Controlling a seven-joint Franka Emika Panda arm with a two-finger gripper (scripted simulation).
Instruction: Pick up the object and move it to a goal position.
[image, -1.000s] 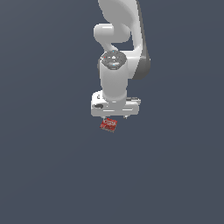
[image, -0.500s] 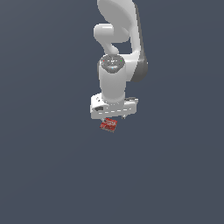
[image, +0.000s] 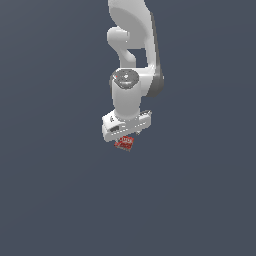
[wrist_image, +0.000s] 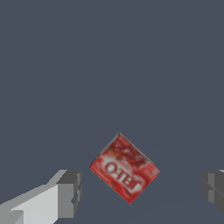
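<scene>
I noted the red box (wrist_image: 124, 169) lying on the grey floor between the gripper (wrist_image: 142, 186) fingers (jaws spread wide, touching nothing), its long axis skewed roughly ten-to-four o'clock across their closing line.

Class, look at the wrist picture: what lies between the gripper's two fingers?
The red box lies between the fingers, with bare gaps either side, in the wrist view.

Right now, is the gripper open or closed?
Open: in the wrist view, both fingers of the gripper stand apart from the red box.
</scene>
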